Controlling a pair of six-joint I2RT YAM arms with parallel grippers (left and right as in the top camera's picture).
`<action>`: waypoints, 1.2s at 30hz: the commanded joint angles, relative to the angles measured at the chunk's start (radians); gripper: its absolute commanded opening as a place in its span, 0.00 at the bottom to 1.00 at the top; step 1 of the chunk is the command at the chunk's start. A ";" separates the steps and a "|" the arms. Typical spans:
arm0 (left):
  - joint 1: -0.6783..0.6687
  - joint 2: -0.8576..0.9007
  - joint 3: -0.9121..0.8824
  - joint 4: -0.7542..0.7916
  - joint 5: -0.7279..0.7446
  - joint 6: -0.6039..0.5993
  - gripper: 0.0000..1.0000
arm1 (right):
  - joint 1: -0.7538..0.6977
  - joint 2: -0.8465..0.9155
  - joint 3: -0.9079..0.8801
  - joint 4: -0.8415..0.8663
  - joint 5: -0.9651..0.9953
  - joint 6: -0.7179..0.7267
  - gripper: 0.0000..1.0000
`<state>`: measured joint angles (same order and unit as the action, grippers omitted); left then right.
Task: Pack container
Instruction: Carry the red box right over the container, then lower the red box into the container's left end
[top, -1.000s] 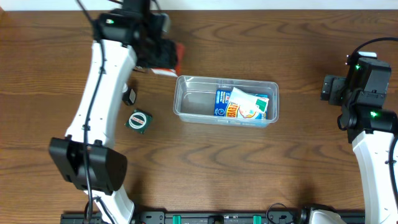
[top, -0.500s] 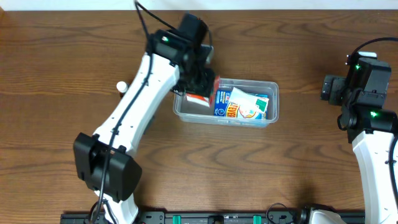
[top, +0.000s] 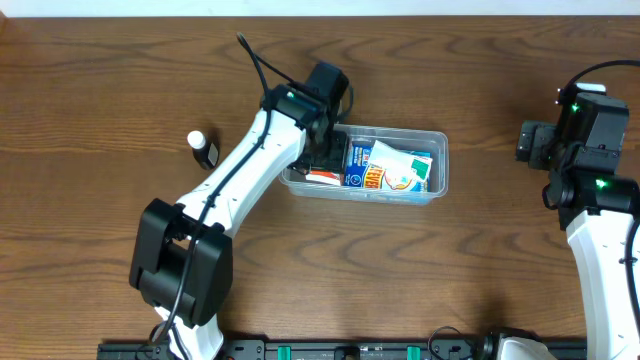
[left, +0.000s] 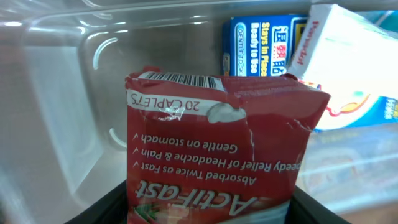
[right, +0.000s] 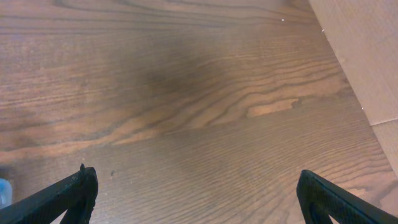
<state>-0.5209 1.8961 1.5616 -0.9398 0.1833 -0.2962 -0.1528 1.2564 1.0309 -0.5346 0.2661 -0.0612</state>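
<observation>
The clear plastic container (top: 437, 140) sits mid-table and holds a blue box (top: 358, 166) and a white box (top: 398, 170). My left gripper (top: 322, 160) is over the container's left end, shut on a red ActiFast box (left: 217, 149), which hangs inside the tub above its bare floor (left: 74, 112). The blue box (left: 261, 37) and white box (left: 348, 68) lie just beyond it. My right gripper (right: 199, 193) is open and empty over bare wood at the far right.
A small dark bottle with a white cap (top: 202, 148) stands left of the container. A pale wall or board (right: 367, 56) borders the table at the right wrist view's right edge.
My left arm has carried the red box from the table's back left to the container and lowered it into the left end. A green round item seen earlier is now hidden under the arm.
</observation>
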 joint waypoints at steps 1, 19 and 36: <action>-0.009 0.000 -0.027 0.029 -0.012 -0.032 0.61 | -0.006 -0.006 0.003 -0.001 0.011 0.012 0.99; -0.009 0.063 -0.028 0.116 -0.057 -0.084 0.57 | -0.006 -0.006 0.003 -0.002 0.011 0.012 0.99; -0.008 0.161 -0.029 0.139 -0.063 -0.084 0.58 | -0.006 -0.006 0.003 -0.002 0.011 0.012 0.99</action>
<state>-0.5274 2.0270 1.5314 -0.8028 0.1448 -0.3702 -0.1528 1.2564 1.0309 -0.5350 0.2661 -0.0612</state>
